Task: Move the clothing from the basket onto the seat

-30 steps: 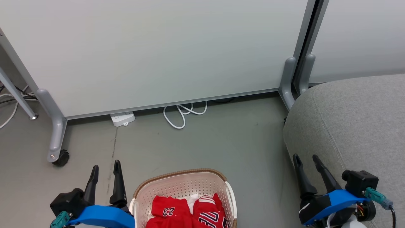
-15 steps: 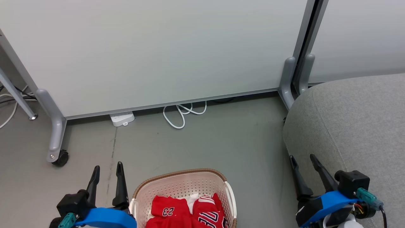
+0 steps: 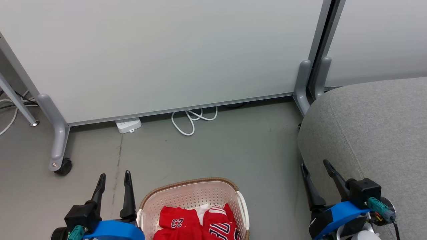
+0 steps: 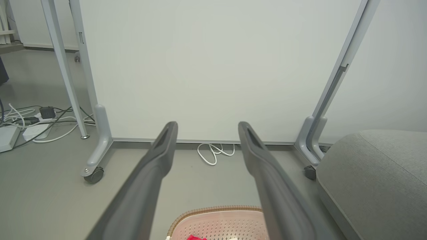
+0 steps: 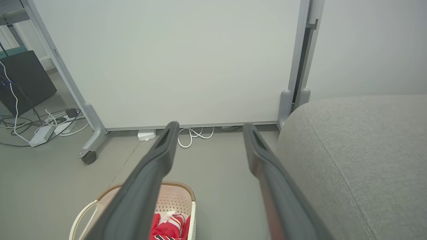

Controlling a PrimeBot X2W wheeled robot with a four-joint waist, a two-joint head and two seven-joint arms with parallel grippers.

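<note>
A: What does the room look like around the basket (image 3: 186, 182)?
B: It sits on a smooth grey floor (image 3: 233, 150). Beyond the basket stands a pale partition panel (image 3: 166, 50) on grey legs, one of them with a black castor (image 3: 64, 166). At the panel's foot lie a white power strip (image 3: 128, 125) and a looped white cable (image 3: 191, 120). To the right of the basket, apart from it, is the grey seat (image 3: 373, 126).
A: And the arms?
B: The left gripper (image 3: 114, 175) hangs just left of the basket, its fingers pointing toward the panel and its jaws spread wide and empty. The right gripper (image 3: 313, 164) is well to the basket's right, against the seat's rounded corner, jaws just as wide and empty.
A: What's the count?
B: One basket, one seat, two grippers and two red garments. The clothing (image 3: 180, 220) lies inside the basket, side by side. One piece shows "23", the other large white lettering and striped trim.
</note>
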